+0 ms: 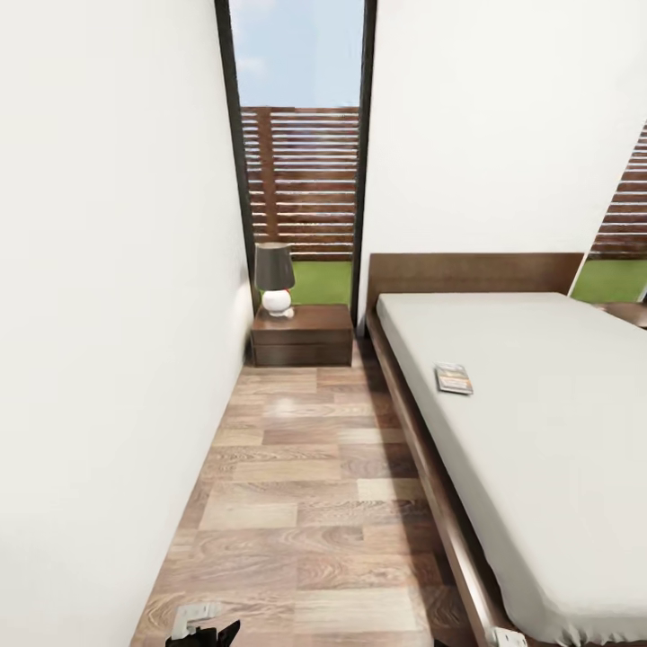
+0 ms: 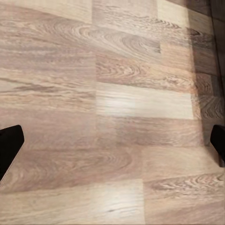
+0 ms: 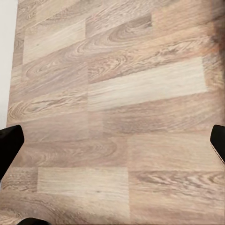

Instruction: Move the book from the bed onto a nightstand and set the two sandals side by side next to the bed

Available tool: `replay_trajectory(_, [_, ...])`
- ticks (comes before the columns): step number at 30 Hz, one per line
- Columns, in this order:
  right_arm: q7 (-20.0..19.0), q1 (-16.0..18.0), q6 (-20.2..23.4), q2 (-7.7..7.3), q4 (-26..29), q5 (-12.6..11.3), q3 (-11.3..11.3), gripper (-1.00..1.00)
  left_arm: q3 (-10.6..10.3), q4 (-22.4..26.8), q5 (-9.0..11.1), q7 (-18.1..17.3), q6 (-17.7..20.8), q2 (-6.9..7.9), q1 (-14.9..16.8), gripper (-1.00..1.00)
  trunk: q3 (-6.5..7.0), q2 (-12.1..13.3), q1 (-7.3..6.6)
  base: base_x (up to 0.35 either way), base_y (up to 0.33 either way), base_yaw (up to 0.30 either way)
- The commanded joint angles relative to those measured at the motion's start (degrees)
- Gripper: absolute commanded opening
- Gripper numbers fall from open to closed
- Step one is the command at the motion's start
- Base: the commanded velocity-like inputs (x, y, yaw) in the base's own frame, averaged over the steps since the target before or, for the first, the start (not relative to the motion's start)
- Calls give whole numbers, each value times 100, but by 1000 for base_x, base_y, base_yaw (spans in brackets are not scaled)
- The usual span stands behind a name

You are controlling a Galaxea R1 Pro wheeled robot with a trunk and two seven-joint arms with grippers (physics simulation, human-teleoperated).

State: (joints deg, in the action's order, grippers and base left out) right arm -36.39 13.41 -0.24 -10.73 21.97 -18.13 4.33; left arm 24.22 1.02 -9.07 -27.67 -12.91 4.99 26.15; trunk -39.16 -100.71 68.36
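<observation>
The robot looks to be on its approach to the book (image 1: 453, 377), which lies on the bed (image 1: 539, 431) near the mattress edge facing the aisle, short of the headboard; its cover lettering is too small to read. Both tools hang over bare floor (image 1: 305, 503), the left tool (image 2: 112, 140) and right tool (image 3: 112, 140) each spread wide with nothing held. Next, I judge, it must roll closer, reach the book, then carry it to the nightstand (image 1: 302, 334) past the bed's head, beside its lamp (image 1: 275, 277).

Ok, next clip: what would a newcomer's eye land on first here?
Probably the bed, whose pale mattress takes up the right side of the head view, with the book lying flat near its left edge. Next, the tall window straight ahead showing a slatted fence, and below it the nightstand carrying a dark-shaded lamp. A strip of wood-plank floor runs between the left wall and the bed.
</observation>
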Motion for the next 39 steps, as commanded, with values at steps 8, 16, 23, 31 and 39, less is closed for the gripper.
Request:
replay_trajectory(8, [-26, 4, -2, 1, -8, -23, 7, 100, 48, -6, -60, -10, -27, 2, 4, 100, -5, -2, 3, 331, 0, 0])
replay_trajectory(16, [-26, 4, -2, 1, -8, -21, 7, 100, 48, -6, -60, -10, -24, 2, 4, 100, -5, -2, 3, 331, 0, 0])
replay_trajectory(23, [-26, 4, -2, 1, -8, -17, 7, 100, 48, -6, -60, -10, -26, 2, 4, 100, -5, -2, 3, 331, 0, 0])
replay_trajectory(31, [-26, 4, -2, 1, -8, -16, 7, 100, 48, -6, -60, -10, -25, 2, 4, 100, -5, -2, 3, 331, 0, 0])
replay_trajectory(39, [-26, 4, -2, 1, -8, -16, 7, 100, 48, -6, -60, -10, -25, 3, 4, 100, -5, -2, 3, 331, 0, 0])
